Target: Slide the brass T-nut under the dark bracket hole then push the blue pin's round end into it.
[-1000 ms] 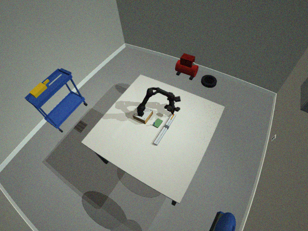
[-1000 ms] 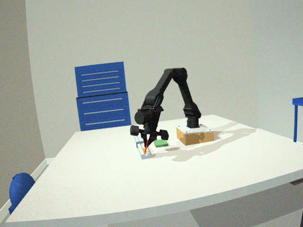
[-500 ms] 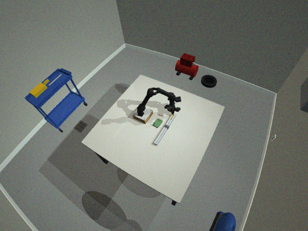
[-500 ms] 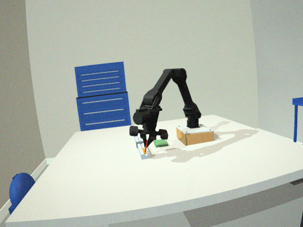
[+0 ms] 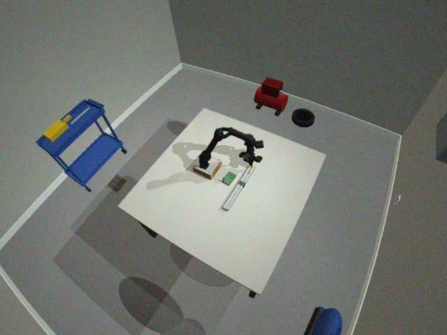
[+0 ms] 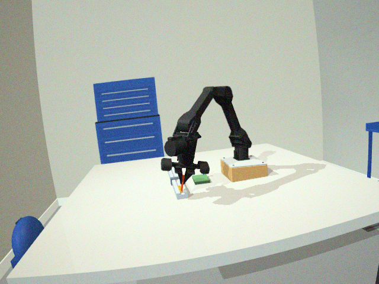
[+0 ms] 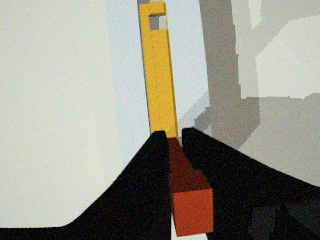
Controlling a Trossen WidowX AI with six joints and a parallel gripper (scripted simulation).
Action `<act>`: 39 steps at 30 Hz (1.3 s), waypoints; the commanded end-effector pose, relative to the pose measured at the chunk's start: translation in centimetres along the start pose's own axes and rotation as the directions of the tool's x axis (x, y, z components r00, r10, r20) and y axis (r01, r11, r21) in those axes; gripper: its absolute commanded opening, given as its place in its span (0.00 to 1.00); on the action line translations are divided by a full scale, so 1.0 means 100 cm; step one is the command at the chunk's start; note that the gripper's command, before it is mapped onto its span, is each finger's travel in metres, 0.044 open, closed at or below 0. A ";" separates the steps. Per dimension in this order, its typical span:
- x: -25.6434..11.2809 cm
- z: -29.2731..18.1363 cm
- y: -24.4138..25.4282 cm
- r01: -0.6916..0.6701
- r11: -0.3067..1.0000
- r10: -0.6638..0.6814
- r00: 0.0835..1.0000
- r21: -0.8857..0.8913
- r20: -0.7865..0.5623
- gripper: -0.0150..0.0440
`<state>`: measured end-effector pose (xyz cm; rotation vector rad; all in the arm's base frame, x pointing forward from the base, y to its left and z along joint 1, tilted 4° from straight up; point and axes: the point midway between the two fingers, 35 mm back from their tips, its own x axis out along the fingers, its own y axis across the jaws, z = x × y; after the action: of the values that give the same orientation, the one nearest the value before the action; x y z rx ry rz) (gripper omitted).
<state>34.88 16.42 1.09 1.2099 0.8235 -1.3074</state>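
Note:
My gripper (image 5: 251,164) (image 6: 182,183) (image 7: 174,140) is shut on the orange handle (image 6: 183,177) (image 7: 193,212), which sticks up between the fingertips. The long brass nut (image 5: 249,169) (image 7: 161,75) lies lengthwise along the slot line near one end of the aluminum rail (image 5: 232,197) (image 6: 182,197) (image 7: 127,75). Its far end shows a square hole. I cannot tell whether it is under the slot's lips. The dark bracket (image 5: 242,183) (image 6: 174,178) sits across the rail farther along. The green tray (image 5: 230,177) (image 6: 201,179) lies beside the rail, with a little of the blue pin showing at its edge.
The arm's wooden base block (image 5: 216,169) (image 6: 249,173) stands on the white table (image 5: 267,230) (image 6: 128,232), on the tray's side of the rail. The arm's shadow falls across the table by the base and the rail.

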 end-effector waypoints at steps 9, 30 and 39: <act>0.000 -0.001 0.002 0.025 1.000 -0.025 1.000 -0.013 -0.001 0.00; 0.000 -0.001 0.004 0.066 0.997 -0.066 0.998 -0.026 -0.001 0.00; 0.000 -0.001 0.005 0.083 0.996 -0.083 0.997 -0.031 0.000 0.00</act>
<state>35.37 16.35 1.15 1.1701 0.8889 -1.3556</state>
